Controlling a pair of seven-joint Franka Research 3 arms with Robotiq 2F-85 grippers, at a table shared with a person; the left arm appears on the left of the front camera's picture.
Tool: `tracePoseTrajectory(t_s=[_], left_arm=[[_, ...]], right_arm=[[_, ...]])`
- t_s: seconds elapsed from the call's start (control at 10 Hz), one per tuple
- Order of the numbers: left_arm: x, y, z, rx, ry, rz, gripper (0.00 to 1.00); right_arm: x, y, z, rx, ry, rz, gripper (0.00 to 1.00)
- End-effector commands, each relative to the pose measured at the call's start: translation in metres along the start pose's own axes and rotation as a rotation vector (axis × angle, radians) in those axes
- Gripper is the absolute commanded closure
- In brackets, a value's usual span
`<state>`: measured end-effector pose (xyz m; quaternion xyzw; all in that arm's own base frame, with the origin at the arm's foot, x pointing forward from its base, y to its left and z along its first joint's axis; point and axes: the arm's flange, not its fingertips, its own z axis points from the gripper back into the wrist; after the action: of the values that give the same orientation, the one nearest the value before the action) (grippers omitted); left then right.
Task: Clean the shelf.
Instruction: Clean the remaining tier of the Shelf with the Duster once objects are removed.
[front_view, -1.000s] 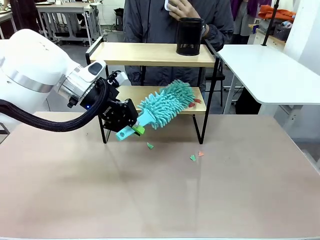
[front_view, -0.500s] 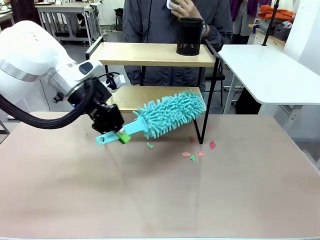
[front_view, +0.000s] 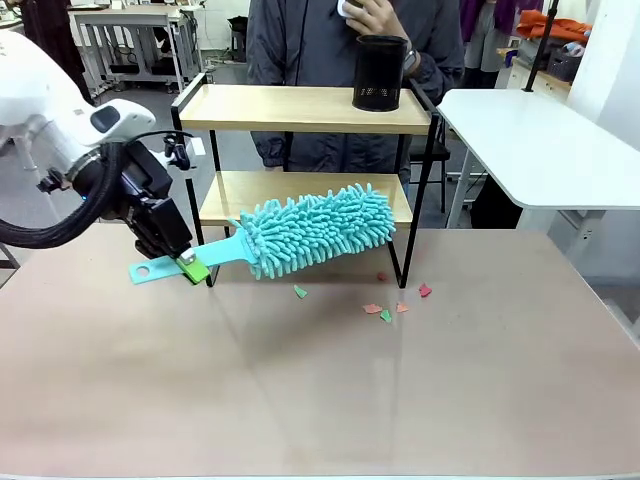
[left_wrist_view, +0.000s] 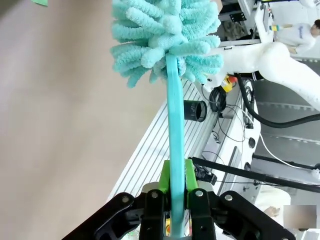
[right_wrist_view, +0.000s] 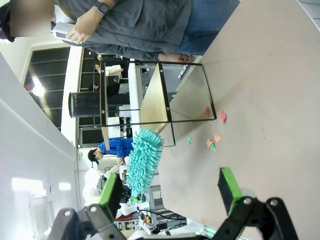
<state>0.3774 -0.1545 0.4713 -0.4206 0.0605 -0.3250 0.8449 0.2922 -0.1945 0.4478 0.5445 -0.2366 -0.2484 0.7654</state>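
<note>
My left jaws are clenched on the flat turquoise handle (front_view: 222, 252) of a duster (front_view: 315, 228), at the left of the surface (front_view: 320, 400). My left arm (front_view: 40, 100) comes in from that side. In my left wrist view the handle runs straight up between my green pads (left_wrist_view: 164, 177), which press it from both sides, to the fluffy teal head (left_wrist_view: 167, 35) at the top. The handle's end, with its hole, sticks out behind the jaws toward the left edge.

The shelf (front_view: 300, 108) stands at the far side of the surface, in front of a person (front_view: 300, 40) in a grey jacket. It has 2 light wooden boards in a thin black frame. The duster's head lies across the front of the lower board (front_view: 290, 188), tilted up to the right. I cannot tell whether it touches the wood. A black mesh cup (front_view: 380, 72) stands on the right part of the top board. The person's hand (front_view: 368, 15) is raised just above it.

Several small paper scraps (front_view: 386, 315), green, red and orange, lie on the surface just in front of the shelf's right legs, with 1 green scrap apart to the left.

My right jaws are released, spread wide with nothing between their pads (right_wrist_view: 227, 184); beyond them the shelf shows sideways.
</note>
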Motion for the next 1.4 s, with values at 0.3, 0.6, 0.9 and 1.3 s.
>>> tracePoseTrajectory(t_s=[0.3, 0.6, 0.9, 1.3], left_arm=[[-0.088, -0.005, 0.047, -0.125, 0.217, -0.129, 0.88], [-0.178, -0.006, 0.106, -0.192, 0.028, -0.199, 0.88], [-0.264, 0.023, 0.156, -0.265, -0.486, -0.152, 0.88], [-0.293, 0.119, 0.181, -0.597, -0.844, 0.202, 0.88]], right_arm=[[0.002, 0.0, -0.002, 0.031, -0.014, 0.023, 0.0], [0.002, 0.0, -0.002, 0.031, -0.014, 0.023, 0.0], [0.002, 0.0, -0.002, 0.031, -0.014, 0.023, 0.0], [0.002, 0.0, -0.002, 0.031, -0.014, 0.023, 0.0]])
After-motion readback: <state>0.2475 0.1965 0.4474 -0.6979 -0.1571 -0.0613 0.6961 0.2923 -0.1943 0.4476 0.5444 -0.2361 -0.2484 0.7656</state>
